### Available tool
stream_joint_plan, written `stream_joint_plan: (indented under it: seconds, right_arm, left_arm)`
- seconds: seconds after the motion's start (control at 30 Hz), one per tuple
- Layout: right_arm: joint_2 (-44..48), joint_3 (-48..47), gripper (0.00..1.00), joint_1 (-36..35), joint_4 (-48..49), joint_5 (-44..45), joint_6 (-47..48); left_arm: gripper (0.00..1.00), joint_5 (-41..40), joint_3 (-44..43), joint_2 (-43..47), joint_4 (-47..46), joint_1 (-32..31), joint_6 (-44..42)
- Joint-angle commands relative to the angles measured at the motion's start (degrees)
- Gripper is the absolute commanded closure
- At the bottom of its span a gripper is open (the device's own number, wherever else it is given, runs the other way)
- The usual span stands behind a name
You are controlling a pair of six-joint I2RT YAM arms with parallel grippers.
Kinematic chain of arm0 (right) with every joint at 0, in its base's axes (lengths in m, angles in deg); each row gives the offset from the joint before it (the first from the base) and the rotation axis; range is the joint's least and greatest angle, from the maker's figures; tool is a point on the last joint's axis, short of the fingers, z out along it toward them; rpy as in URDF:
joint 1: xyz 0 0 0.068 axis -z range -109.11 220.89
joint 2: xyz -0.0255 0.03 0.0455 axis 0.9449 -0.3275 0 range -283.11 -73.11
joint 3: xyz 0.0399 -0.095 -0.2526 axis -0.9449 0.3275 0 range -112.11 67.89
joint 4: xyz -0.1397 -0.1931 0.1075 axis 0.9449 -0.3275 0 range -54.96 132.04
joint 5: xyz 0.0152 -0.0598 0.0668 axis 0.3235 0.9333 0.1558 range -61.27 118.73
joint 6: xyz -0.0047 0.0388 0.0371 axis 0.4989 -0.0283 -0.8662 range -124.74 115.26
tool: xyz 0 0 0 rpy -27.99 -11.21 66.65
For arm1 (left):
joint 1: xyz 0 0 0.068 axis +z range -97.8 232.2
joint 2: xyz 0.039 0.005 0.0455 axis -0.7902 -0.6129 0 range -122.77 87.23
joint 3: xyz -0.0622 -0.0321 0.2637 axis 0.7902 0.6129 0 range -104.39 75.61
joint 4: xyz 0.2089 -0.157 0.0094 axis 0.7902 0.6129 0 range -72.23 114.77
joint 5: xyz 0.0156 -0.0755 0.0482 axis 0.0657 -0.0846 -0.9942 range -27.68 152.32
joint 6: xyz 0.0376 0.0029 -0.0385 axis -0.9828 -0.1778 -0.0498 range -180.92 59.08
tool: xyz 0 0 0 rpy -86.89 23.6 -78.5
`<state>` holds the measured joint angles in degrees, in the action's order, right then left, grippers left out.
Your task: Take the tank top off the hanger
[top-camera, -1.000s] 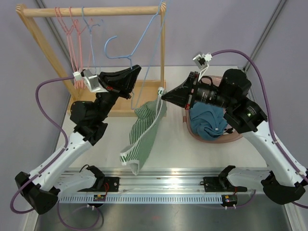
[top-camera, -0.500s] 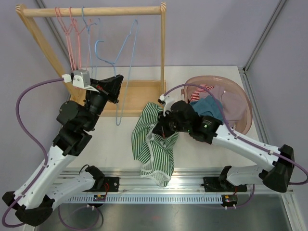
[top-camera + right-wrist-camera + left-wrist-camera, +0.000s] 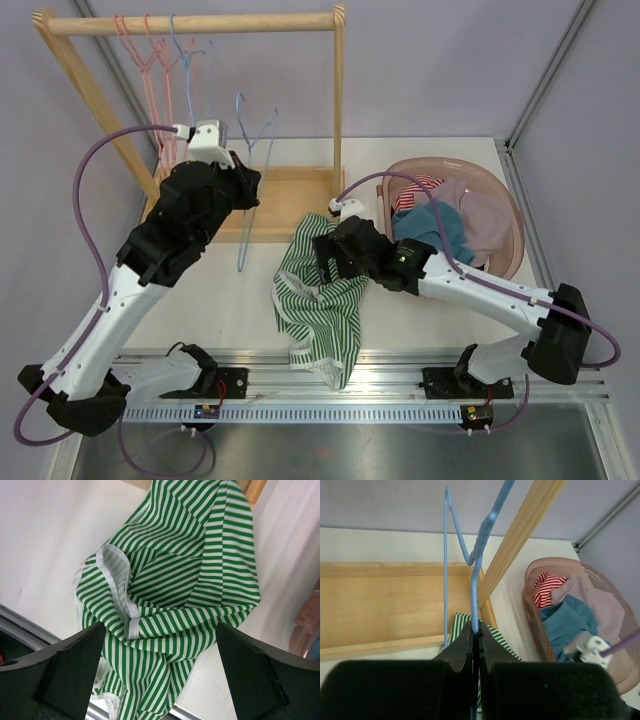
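The tank top, green-and-white striped, lies crumpled on the table near the front rail, off the hanger. My left gripper is shut on the wire of the bare blue hanger and holds it up in front of the rack. In the left wrist view the jaws pinch the hanger just below its twisted neck. My right gripper hovers open just above the tank top. In the right wrist view its fingers stand wide apart over the cloth, touching nothing.
A wooden rack at the back left carries pink hangers and pale blue ones. A pink basket of clothes sits at the right. A metal rail runs along the near edge.
My right gripper has opened and let go of the tank top, which has settled lower on the table. The left arm has lowered the blue hanger in front of the rack.
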<state>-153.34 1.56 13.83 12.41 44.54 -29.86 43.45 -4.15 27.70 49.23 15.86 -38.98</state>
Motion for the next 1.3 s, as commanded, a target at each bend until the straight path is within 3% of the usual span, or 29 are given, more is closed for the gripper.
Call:
stream_joint_plan:
  seconds: [0.0,0.4,0.63,0.83,1.2,1.27]
  right_arm:
    - [5.25,-0.74,0.0,-0.25,1.59,4.75,0.25]
    - [8.76,3.74,0.01,-0.34,3.34,2.82,0.34]
    - [10.35,5.76,0.0,-0.33,4.05,1.94,0.69]
    - [11.41,8.31,0.01,-0.33,5.46,-0.61,-0.01]
    - [11.15,11.39,0.01,-0.25,7.56,-3.24,-1.15]
    - [10.27,11.66,0.01,-0.33,7.92,-5.0,-0.72]
  left_arm:
    - [1.0,-1.34,-8.89,-3.65,4.3,1.7,-0.49]
    - [1.0,9.37,-38.94,-22.8,13.44,14.88,-2.25]
    - [1.0,14.21,-49.24,-30.46,15.64,20.07,-3.83]
    - [1.0,17.99,-54.17,-35.47,16.61,24.2,-3.92]
    - [1.0,23.35,-54.7,-39.17,16.7,27.37,-3.3]
    - [0.93,23.27,-54.18,-39.09,16.96,27.55,-3.3]
